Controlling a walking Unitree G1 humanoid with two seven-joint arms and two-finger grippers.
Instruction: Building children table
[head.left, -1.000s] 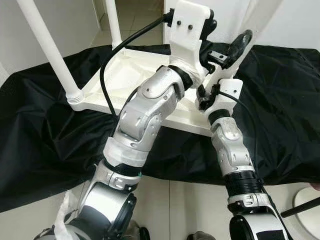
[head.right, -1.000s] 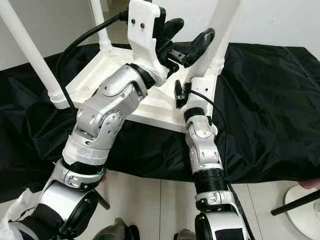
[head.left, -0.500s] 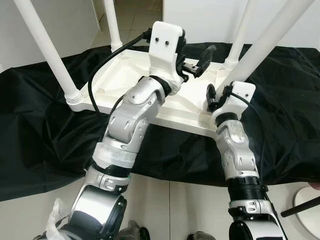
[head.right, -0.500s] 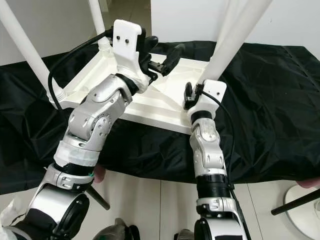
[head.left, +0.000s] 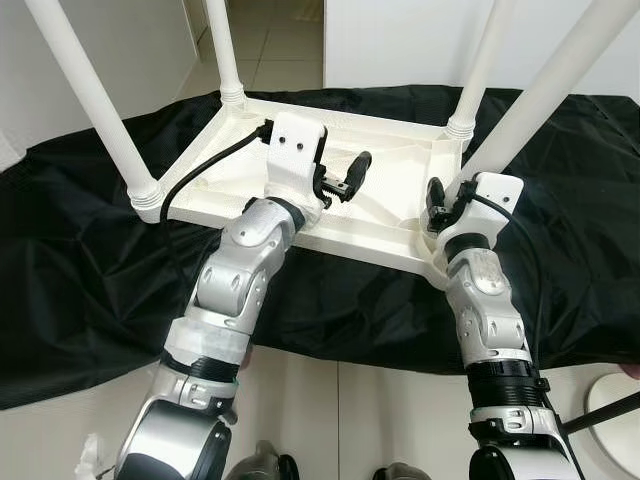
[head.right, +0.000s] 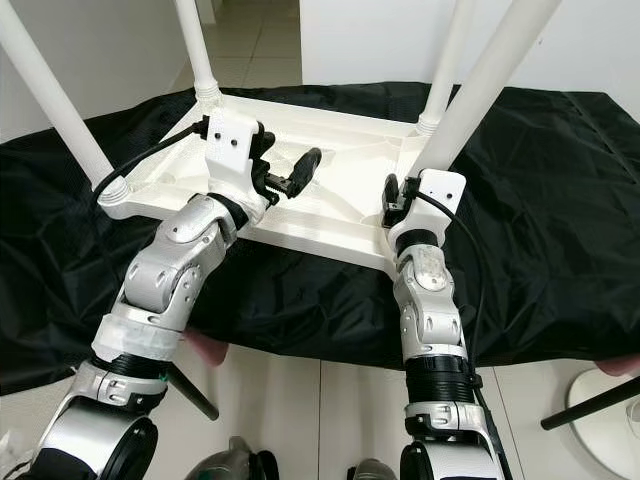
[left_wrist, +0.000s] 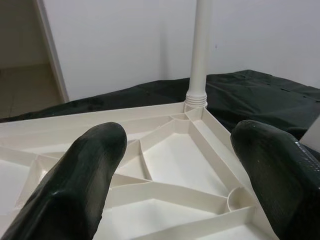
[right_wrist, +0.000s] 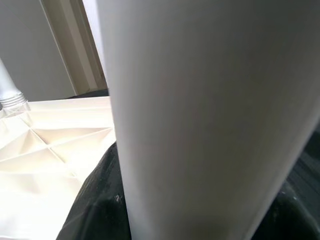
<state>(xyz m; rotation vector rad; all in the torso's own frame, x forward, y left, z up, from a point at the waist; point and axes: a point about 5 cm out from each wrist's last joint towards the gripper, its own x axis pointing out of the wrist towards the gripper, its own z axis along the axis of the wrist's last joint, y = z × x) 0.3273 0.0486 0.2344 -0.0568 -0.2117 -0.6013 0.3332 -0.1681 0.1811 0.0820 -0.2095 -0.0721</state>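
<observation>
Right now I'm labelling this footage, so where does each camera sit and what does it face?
Left and right eye views: on the head, looking down at the upturned white table on black cloth; both silver arms show.
Left wrist view: between the open left gripper fingers, over the table's ribbed underside.
Right wrist view: pressed against a table leg.
All views share the table.

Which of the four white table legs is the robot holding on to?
The near right leg, at the table's front corner. The right gripper sits at its base; the other three legs stand untouched, and the left gripper hovers open over the tabletop's underside.
</observation>
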